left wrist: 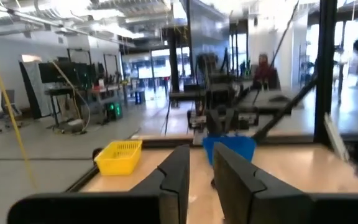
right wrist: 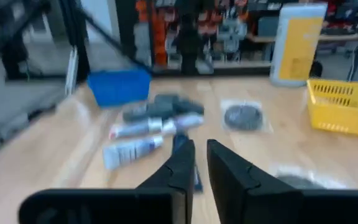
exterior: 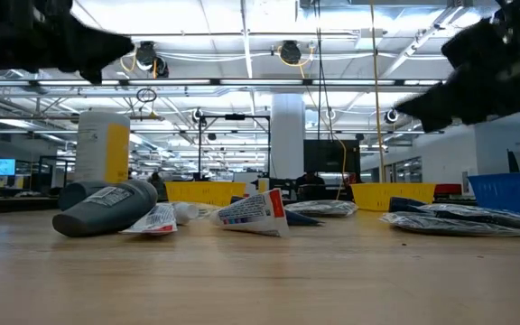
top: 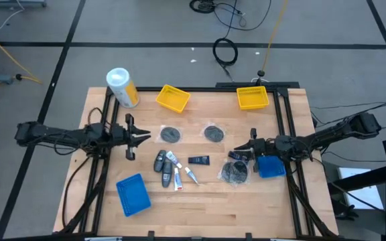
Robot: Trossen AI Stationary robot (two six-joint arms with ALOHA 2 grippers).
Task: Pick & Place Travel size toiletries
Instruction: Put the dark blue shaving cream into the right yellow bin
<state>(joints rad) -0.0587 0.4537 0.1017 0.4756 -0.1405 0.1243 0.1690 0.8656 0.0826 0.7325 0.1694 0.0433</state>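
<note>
The toiletries lie loose at the middle of the table: two grey bottles (top: 161, 163), white tubes (top: 178, 178), a black packet (top: 198, 160), and four wrapped dark discs (top: 171, 134) (top: 213, 133). The right wrist view shows the tubes (right wrist: 134, 151), bottles (right wrist: 160, 107) and a disc (right wrist: 244, 116). My left gripper (top: 146, 137) (left wrist: 201, 180) hovers shut, left of the items. My right gripper (top: 234, 150) (right wrist: 201, 162) hovers shut above the table, right of the black packet. Both are empty.
Two yellow trays (top: 173, 98) (top: 252, 98) stand near the far edge, beside a white-and-yellow canister (top: 122, 87). One blue tray (top: 132, 194) sits near the front left, another (top: 271, 166) under the right arm. A black frame runs along both table sides.
</note>
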